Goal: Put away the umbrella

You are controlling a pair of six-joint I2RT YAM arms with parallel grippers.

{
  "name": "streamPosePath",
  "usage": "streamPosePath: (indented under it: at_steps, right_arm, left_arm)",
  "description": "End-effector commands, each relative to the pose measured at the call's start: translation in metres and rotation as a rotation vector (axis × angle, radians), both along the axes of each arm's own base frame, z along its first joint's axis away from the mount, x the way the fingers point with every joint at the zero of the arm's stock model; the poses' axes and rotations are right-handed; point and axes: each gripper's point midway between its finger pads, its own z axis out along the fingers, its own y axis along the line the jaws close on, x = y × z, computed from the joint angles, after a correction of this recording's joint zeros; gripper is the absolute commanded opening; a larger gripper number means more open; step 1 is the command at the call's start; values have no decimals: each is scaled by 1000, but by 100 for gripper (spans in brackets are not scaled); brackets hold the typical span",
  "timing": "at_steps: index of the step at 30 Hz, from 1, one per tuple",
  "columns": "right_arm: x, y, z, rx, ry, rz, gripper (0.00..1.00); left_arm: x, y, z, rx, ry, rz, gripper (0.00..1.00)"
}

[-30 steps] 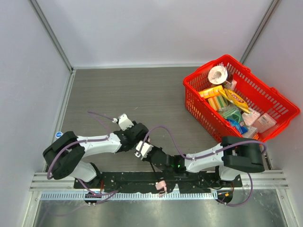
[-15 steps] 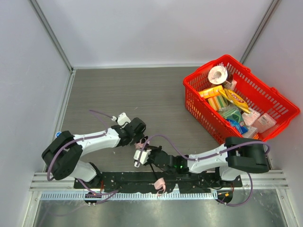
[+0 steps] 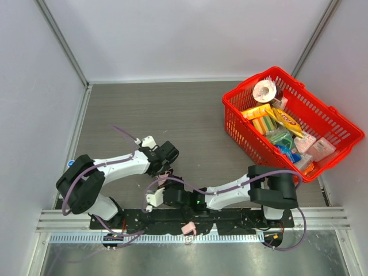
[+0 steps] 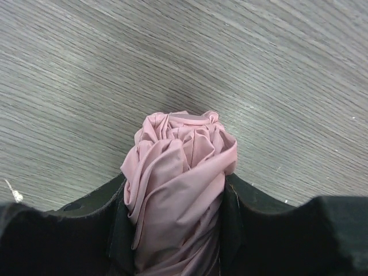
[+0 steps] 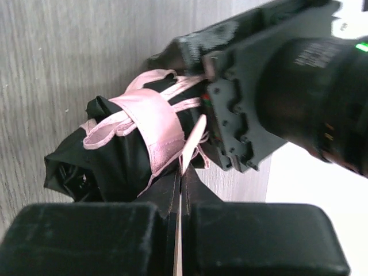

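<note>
The umbrella [image 4: 178,184] is held low over the near middle of the tabletop [image 3: 172,115], its bunched pale pink fabric clamped between the fingers of the left gripper [image 4: 175,230], which is set at a middling width around the bundle. The right gripper [image 5: 181,184] is pinched fully together on a thin pink strap [image 5: 192,138] of the umbrella (a dark folded part wrapped by a pink band is seen just beyond it). A red basket [image 3: 247,86] of packaged goods is seen well apart at the far right
</note>
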Motion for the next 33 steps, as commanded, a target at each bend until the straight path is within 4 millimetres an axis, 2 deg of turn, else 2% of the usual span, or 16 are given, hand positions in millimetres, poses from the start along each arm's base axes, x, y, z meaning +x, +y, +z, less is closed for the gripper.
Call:
streamPosePath:
  at_steps: [1, 5, 7, 11, 14, 18, 21, 23, 25, 26, 27, 28, 33]
  right_arm:
    - [-4, 5, -25, -228, -24, 50, 1]
    - [-9, -6, -57, -380, -56, 101, 1]
    - [-10, -8, -62, -405, -83, 94, 1]
    - [-18, -11, -81, -478, -73, 115, 1]
    - [-17, -18, -100, -544, -86, 105, 2]
    - [-11, -22, -116, -607, -119, 72, 1]
    - [-7, -26, -119, -610, -145, 28, 2]
    - [1, -18, -107, -513, -145, -71, 7]
    - [8, -19, -94, -439, -101, -149, 12]
    - [9, -20, -90, -414, -77, -157, 36]
    - [7, -20, -75, -332, -46, -171, 66]
    - [5, -20, -71, -296, -19, -162, 82]
    - [1, -22, -1, 24, 25, -182, 82]
  left_arm:
    - [10, -28, 18, -65, -26, -23, 0]
    - [10, -35, 19, -73, -13, -83, 0]
    - [9, -36, 25, -59, -6, -106, 0]
    - [10, -35, 37, -63, -27, -132, 0]
    - [11, -28, 39, -45, -42, -125, 0]
    - [10, -31, 39, -57, -28, -120, 0]
    - [7, -28, 34, -45, -9, -105, 0]
    - [8, -27, 35, -46, -20, -102, 0]
    - [10, -28, 38, -65, -41, -106, 0]
    - [10, -27, 40, -73, -51, -106, 0]
    - [10, -27, 41, -80, -57, -106, 0]
    - [11, -26, 43, -90, -67, -106, 0]
    - [19, -19, 49, -145, -123, -70, 0]
